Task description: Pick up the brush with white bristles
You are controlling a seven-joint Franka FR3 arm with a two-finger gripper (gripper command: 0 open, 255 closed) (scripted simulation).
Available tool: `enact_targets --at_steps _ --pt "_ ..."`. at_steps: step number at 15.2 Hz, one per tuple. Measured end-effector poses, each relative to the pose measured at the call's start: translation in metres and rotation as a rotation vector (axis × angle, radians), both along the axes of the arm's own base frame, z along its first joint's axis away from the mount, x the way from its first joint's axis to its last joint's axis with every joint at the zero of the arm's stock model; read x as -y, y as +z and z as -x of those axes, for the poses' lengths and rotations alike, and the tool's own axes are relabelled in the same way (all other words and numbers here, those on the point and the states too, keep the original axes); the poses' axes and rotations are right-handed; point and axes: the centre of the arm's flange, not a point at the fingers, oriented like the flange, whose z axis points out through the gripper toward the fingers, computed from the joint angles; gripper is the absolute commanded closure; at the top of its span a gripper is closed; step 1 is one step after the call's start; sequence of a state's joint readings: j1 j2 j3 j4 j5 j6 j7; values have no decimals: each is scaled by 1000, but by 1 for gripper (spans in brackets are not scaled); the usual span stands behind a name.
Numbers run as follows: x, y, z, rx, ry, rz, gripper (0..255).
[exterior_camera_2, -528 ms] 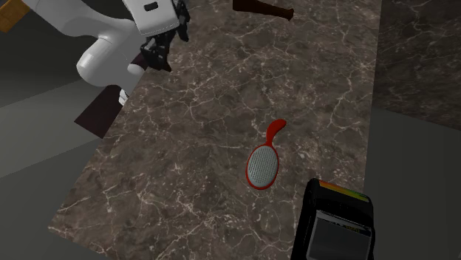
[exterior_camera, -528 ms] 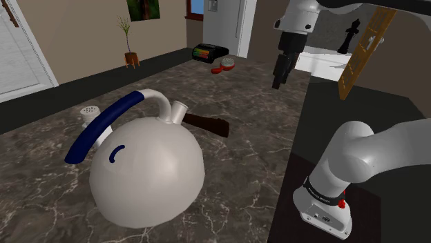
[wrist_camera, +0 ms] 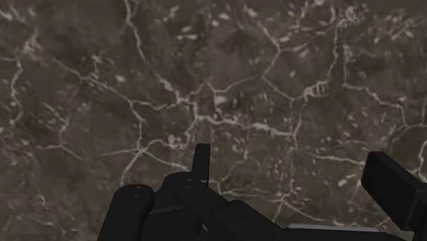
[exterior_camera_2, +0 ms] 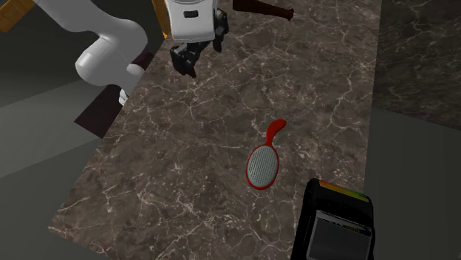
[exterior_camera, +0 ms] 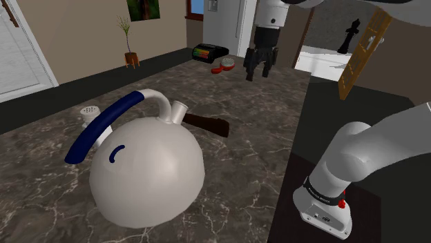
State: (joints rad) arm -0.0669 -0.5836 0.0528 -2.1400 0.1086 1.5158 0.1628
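The brush (exterior_camera_2: 261, 167) has a red oval frame, a short red handle and a pale dotted bristle pad; it lies flat on the dark marble counter (exterior_camera_2: 185, 170). It also shows far back on the counter as the red brush (exterior_camera: 224, 66) in the shoulder view. My black gripper (exterior_camera: 257, 72) hangs open above the counter, just to the shoulder view's right of the brush and apart from it. In the second exterior view the gripper (exterior_camera_2: 201, 53) is up and to the left of the brush. In the wrist view the gripper (wrist_camera: 298, 179) has its fingers (wrist_camera: 200, 161) apart over bare marble.
A big white round kettle (exterior_camera: 145, 172) with a blue handle stands in the near middle. A dark brown bar (exterior_camera: 207, 125) lies behind it. A black device (exterior_camera_2: 334, 221) with a coloured strip sits beside the brush. The counter's edge (exterior_camera_2: 96, 148) drops off near the stand (exterior_camera: 331, 207).
The arm has swung toward the shoulder view's left, bringing the gripper out over the counter and nearer the brush. The hand has turned about its axis. The brush has not moved.
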Motion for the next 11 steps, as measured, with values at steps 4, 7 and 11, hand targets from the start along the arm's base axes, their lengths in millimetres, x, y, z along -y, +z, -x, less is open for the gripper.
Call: enact_targets --at_steps 4,7,11 --pt "4 -1 -52 -22 -185 40 0" --pt "8 -3 -91 -39 -323 70 0" --pt "27 -9 -143 -61 -508 109 0"
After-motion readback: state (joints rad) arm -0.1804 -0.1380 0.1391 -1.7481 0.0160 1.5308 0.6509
